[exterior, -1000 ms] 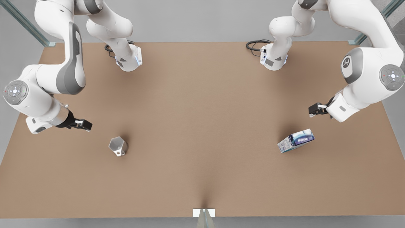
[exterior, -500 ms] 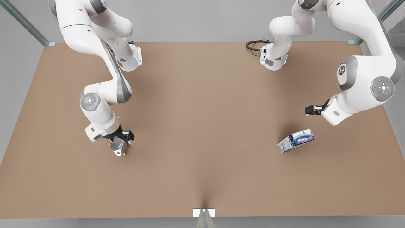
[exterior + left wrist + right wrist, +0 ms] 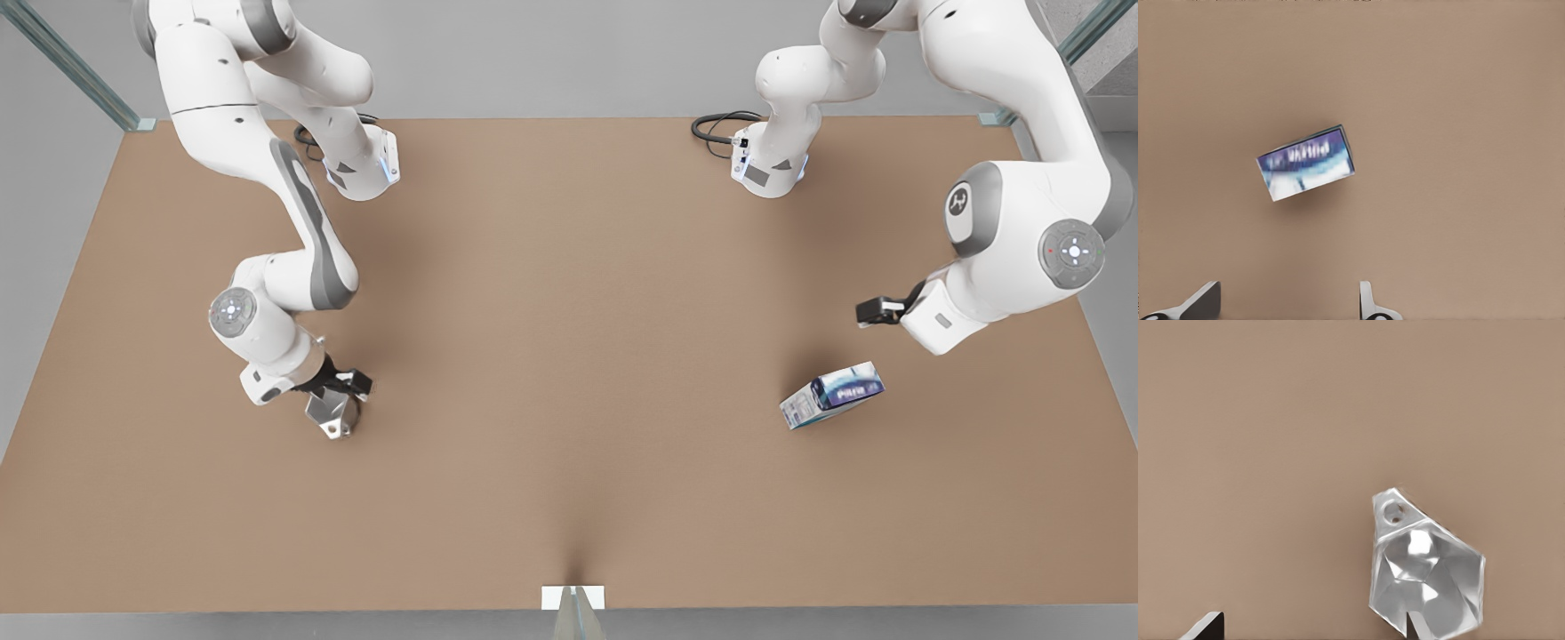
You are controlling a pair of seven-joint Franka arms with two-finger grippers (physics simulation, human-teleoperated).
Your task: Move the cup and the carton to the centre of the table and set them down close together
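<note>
The table (image 3: 569,373) is a plain matte brown with no pattern. The cup (image 3: 332,413) is shiny silver-grey, its facets catching white highlights. The carton (image 3: 832,395) is white and light blue with a dark blue printed panel bearing pale lettering. Both arms are white with grey joint covers, and the gripper fingers (image 3: 359,384) are black.

We see a plain matte brown table (image 3: 569,311), rectangular, taking up most of the front view. Directly on it:

- a shiny faceted cup (image 3: 331,414) toward the front view's left, its small tab handle pointing at the near edge;
- a white and blue carton (image 3: 832,395) toward the front view's right, lying flat and skewed to the table's edges;
- the two arm bases (image 3: 364,169) (image 3: 770,169) at the far edge.

Cup and carton lie well apart.
</note>
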